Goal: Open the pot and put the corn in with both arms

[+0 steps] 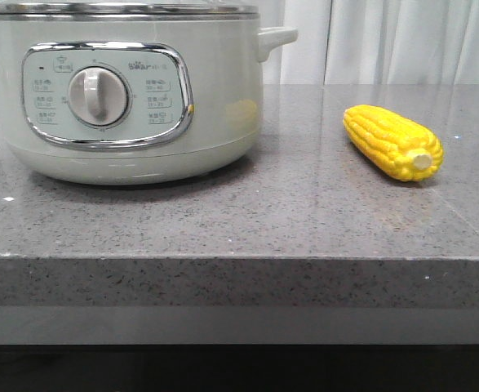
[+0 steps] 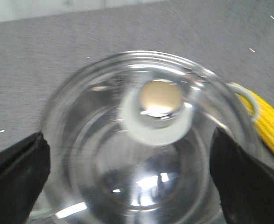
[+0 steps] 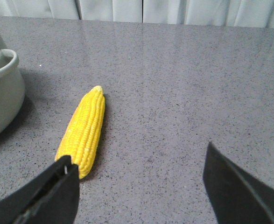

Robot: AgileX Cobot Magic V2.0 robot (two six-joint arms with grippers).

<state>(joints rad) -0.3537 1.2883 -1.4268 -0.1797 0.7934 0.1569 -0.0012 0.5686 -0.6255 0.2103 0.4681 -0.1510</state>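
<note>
Indoors, the large pale grey-green electric pot [image 1: 133, 90], lid on, and the bright yellow corn cob [image 1: 392, 142] lie apart on a speckled grey stone counter [image 1: 247, 220] before white curtains [image 1: 386, 41]. Left gripper [image 2: 127, 179] hangs over the lid's knob [image 2: 161, 99], jaws spread; right gripper [image 3: 141, 184] gapes beside the corn.

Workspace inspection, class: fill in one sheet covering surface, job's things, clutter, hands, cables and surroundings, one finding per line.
Surface: grey speckled stone counter, glossy.
Pot: pale grey-green cooker at left, glass lid on, knob free.
Corn: yellow cob lying right of the pot, apart from it, stub end toward the camera.
Clutter: nothing seen.
Left hand: open, above the lid, fingers either side of the knob.
Right hand: open, empty, near the corn.
Cables: nothing seen.
Surroundings: white curtain behind.
</note>
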